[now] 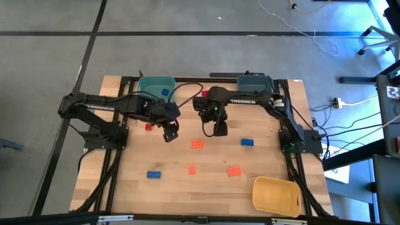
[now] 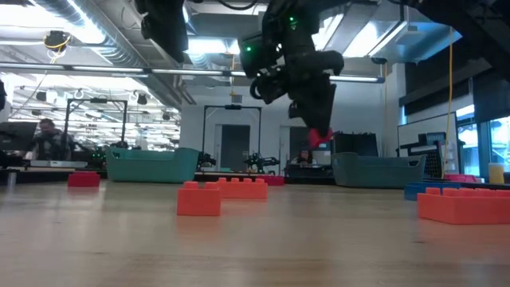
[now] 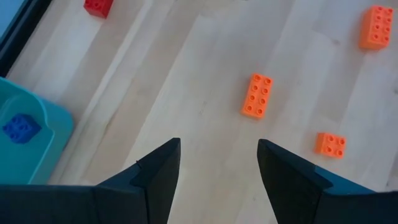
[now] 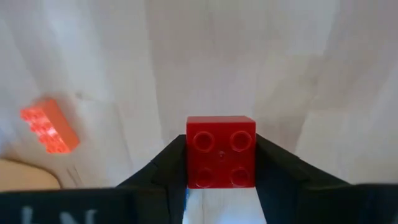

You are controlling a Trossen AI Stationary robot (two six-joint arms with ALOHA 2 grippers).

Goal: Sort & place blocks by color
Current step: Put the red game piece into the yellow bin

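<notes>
My right gripper (image 1: 220,129) hovers over the table's middle, shut on a red square block (image 4: 221,151), which also shows in the low view (image 2: 320,137). My left gripper (image 1: 170,133) is beside it, toward the table's left. It is open and empty (image 3: 217,149), above bare wood. Three orange blocks (image 1: 197,144) (image 1: 192,169) (image 1: 234,170) lie flat on the table, as do two blue blocks (image 1: 247,142) (image 1: 154,174) and a red block (image 1: 149,127). Another red block (image 1: 204,94) lies behind the right arm. One blue block (image 1: 165,92) sits in the teal bin (image 1: 152,83). My right gripper pinches the red square block between its two fingers (image 4: 166,167), which press on opposite side faces (image 4: 190,158). The studded top faces the wrist camera. The fingers point down from above, and the block is lifted clear of the table.
The grey-blue bin (image 1: 254,81) stands at the far edge, right of the teal bin. The yellow bin (image 1: 277,195) lies at the near right corner. Open wood lies between the scattered blocks. A person (image 2: 48,139) sits in the room beyond the table.
</notes>
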